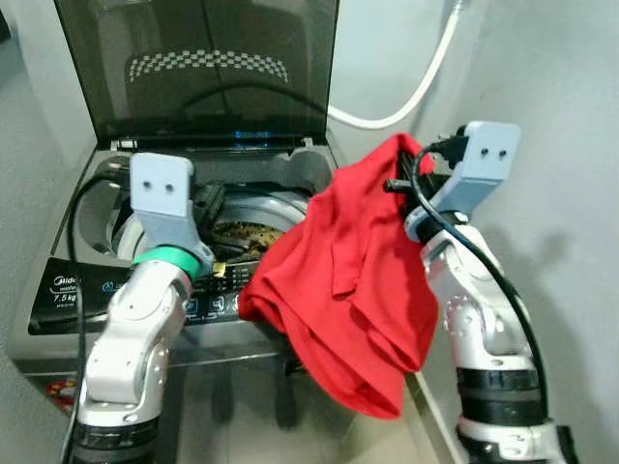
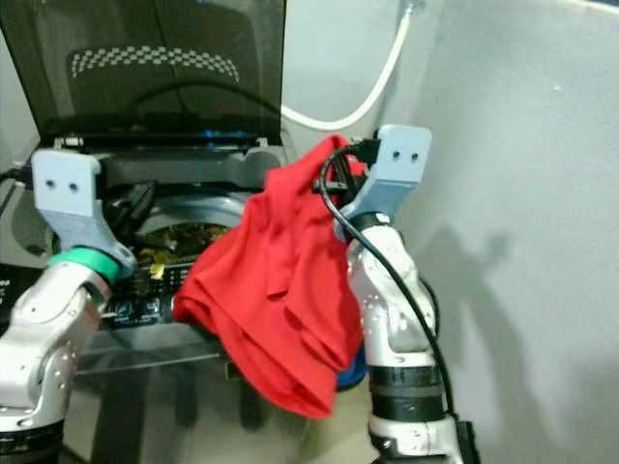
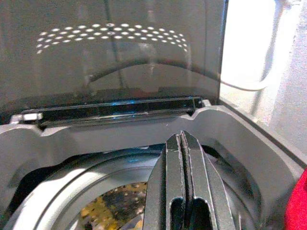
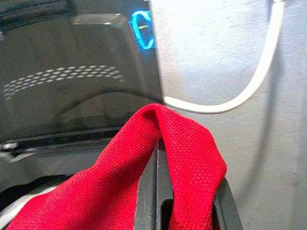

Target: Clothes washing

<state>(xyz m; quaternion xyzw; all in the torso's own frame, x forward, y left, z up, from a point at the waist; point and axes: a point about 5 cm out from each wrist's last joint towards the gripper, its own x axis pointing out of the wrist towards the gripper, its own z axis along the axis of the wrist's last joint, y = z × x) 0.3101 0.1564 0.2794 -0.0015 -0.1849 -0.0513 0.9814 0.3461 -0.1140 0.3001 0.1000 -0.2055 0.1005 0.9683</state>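
Washing machine (image 1: 68, 290): grey top-loader taking up the left and centre of the frame; smooth plastic body, dark control strip along its front edge.
Lid (image 1: 193, 68): raised upright at upper left, dark tinted and glossy, with an arc of pale dots printed on it.
Drum (image 1: 242, 232): round metal tub open at centre; something yellow-brown and patterned already lies inside, so part of the load seems to be in.
Red garment (image 1: 348, 280): soft knitted cloth with a fine woven grain, hanging in loose folds at centre right, its top bunched at the right gripper and its lower part draping over the machine's front right corner, outside the drum.
Hose (image 1: 416, 87): smooth white tube curving along the wall at upper right.
Right gripper (image 4: 184, 167): raised at upper right, its jaws pinching the red garment's top fold.
Left gripper (image 3: 182, 158): over the drum's near rim, left of centre, its jaws pressed together and holding nothing.
Progress: I judge loading under way; this garment must yet go into the drum, the lid be closed and the wash started.
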